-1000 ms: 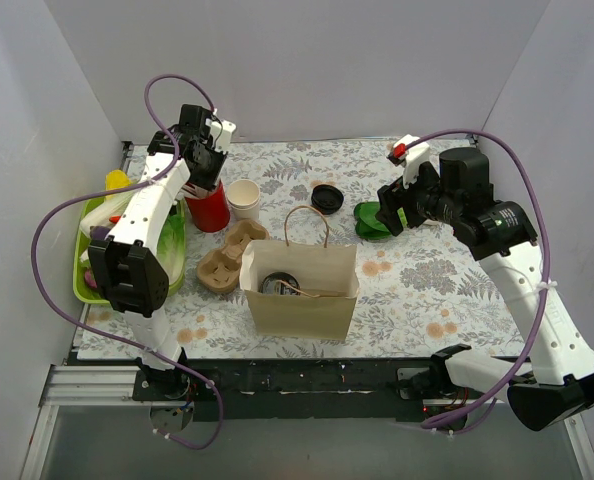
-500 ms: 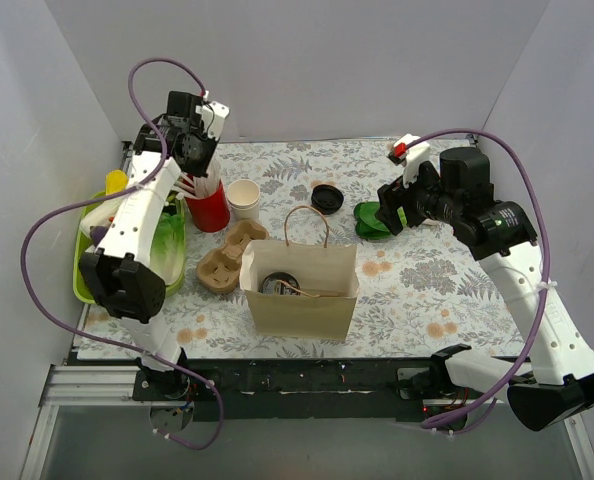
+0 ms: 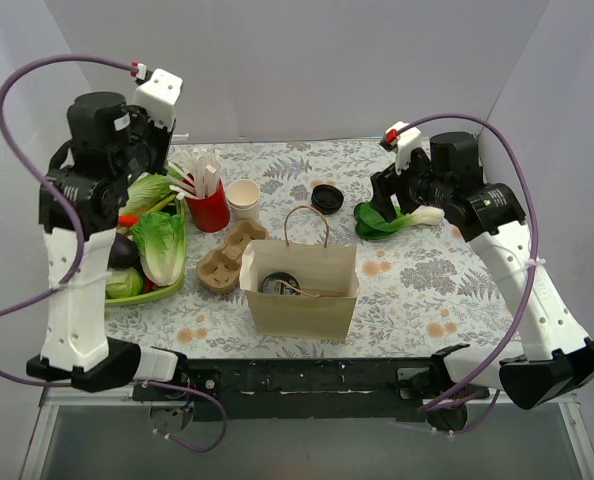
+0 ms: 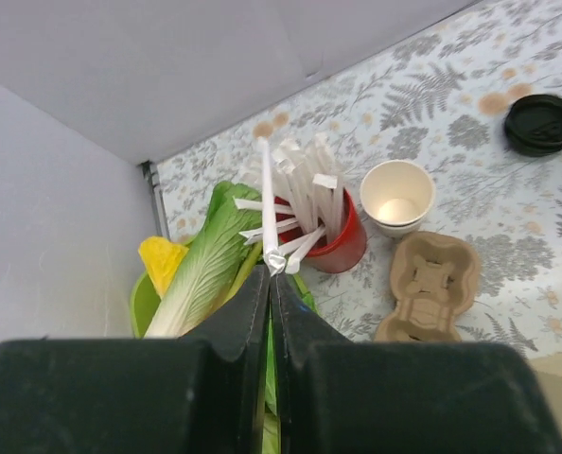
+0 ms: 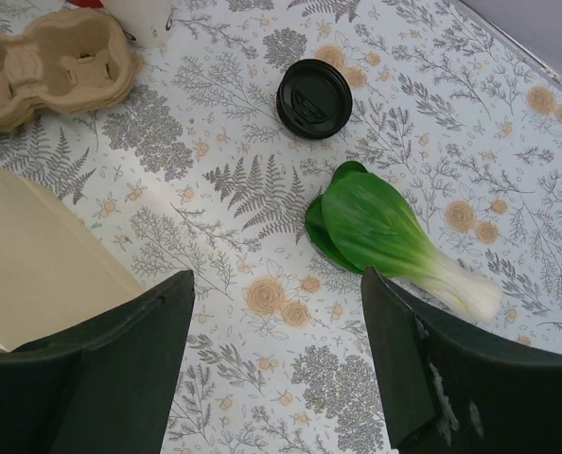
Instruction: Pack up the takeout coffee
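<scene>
— Where's the coffee?
— One cream paper cup with a black plastic lid (image 3: 277, 284), down inside the one open brown paper bag (image 3: 302, 305).
— And the arms?
— The left gripper (image 4: 272, 274) is pressed together, pinching one white wrapped straw (image 4: 268, 199) high over the red cup (image 4: 342, 251). The right gripper (image 5: 276, 293) is spread above one green bok choy (image 5: 385, 232). One loose black lid (image 5: 314, 98) lies near it.

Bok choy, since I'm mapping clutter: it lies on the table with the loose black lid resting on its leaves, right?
No. The lid lies on the table too, apart from the bok choy, not on its leaves. The right wrist view shows the gap.
</scene>
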Motion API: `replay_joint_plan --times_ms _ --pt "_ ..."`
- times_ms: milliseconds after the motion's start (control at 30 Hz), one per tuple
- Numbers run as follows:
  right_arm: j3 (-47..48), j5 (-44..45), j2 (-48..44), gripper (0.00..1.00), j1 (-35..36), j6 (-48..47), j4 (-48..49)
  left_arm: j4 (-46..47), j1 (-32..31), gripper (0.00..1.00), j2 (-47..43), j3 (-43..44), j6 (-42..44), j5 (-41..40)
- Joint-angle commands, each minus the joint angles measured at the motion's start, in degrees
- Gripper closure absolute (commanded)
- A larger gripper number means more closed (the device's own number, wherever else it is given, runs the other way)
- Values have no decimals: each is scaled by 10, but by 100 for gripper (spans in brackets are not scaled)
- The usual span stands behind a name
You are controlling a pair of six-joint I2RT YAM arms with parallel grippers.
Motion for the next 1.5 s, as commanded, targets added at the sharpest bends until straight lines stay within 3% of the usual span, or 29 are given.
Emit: replay_joint_plan --times_ms 0,100,133,233,400,667,800,933,1200,1367,1400,1467 --pt "44 4 21 21 -4 -5 5 21 -5 100 -87 -20 17 104" --pt "49 12 31 21 -3 -14 4 47 -8 100 -142 -38 33 206" --pt "49 14 31 21 -3 -20 4 42 -11 100 -153 -37 44 280" --pt "43 30 32 21 -3 -29 2 19 -16 100 -176 -22 57 348" --pt "37 57 32 21 -4 -57 -1 -119 -23 100 -143 87 62 471" --pt "40 64 31 21 -5 -68 -14 -133 -44 100 -247 -81 41 555" --pt "43 62 29 21 -4 -70 -21 -133 -56 100 -259 -193 44 596" --pt "43 57 24 22 -4 -69 -22 -118 -58 100 -242 -246 65 599" --pt "24 60 -4 20 -5 -66 -28 -36 -72 100 -133 -266 51 646" --pt "25 62 -16 20 -4 -68 -41 18 -133 100 -70 -254 39 638" --pt "27 62 -18 20 -4 -68 -43 18 -159 93 -59 -248 40 637" --pt "29 63 -22 20 -4 -66 -44 9 -177 68 -27 -230 54 640"
